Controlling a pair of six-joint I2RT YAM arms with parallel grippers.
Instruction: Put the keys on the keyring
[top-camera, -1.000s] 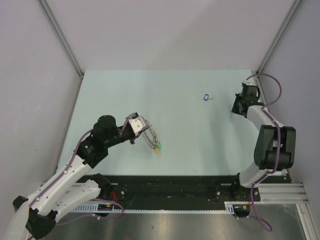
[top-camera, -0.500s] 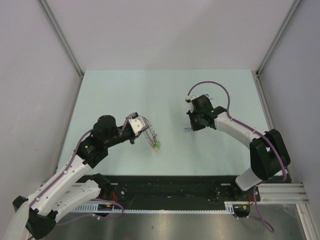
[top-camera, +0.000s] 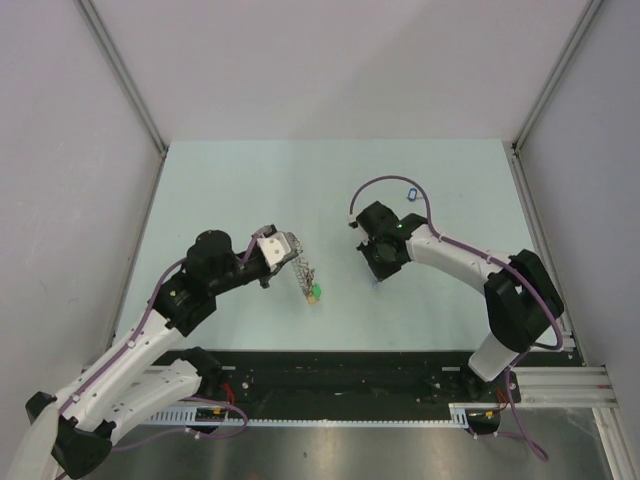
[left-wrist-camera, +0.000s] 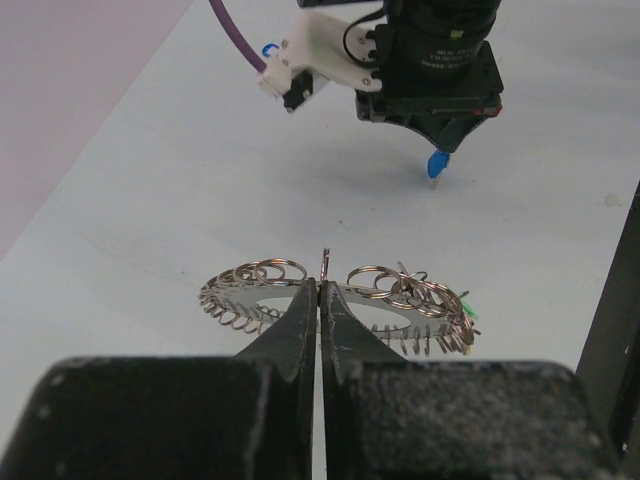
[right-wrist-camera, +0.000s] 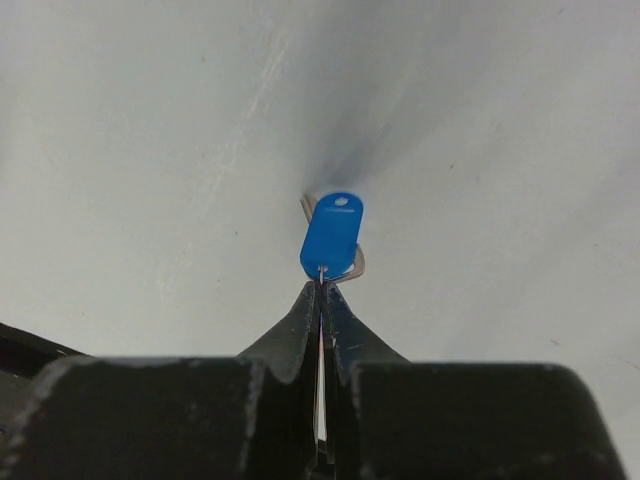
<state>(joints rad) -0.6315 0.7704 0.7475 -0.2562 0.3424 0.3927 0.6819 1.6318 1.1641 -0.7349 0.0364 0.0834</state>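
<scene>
Jaws clamped: left gripper (left-wrist-camera: 319, 288) on the keyring (left-wrist-camera: 250, 292), right gripper (right-wrist-camera: 322, 288) on a blue-tagged key (right-wrist-camera: 331, 233).
The key is held near the ring, not yet threaded; a second blue-tagged key (top-camera: 409, 194) lies farther back on the table (top-camera: 220, 190) — both are judged left to do.
</scene>
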